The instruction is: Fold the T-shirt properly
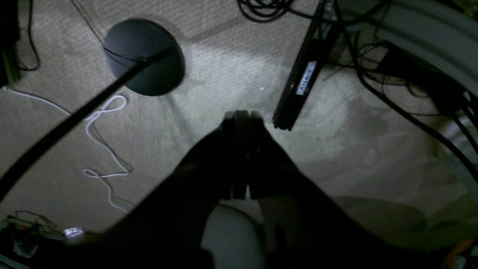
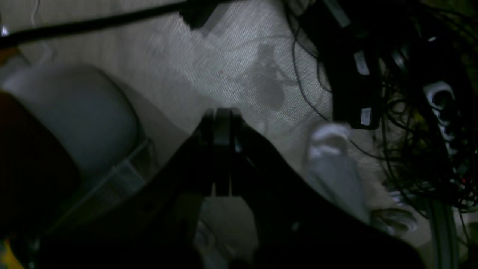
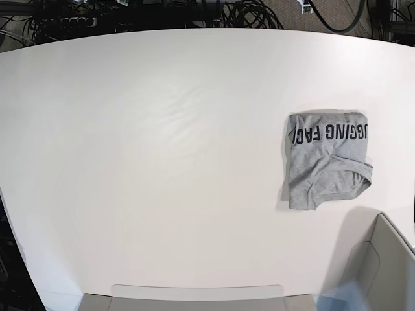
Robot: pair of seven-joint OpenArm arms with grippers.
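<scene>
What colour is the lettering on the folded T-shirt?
Black block letters on the heather-grey T-shirt; it shows best in the base view.

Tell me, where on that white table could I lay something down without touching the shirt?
Nearly all of the white table is bare: everything left of the folded T-shirt, plus the strip above it toward the cables. Only the right side is tight, between the shirt and the grey bin.
</scene>
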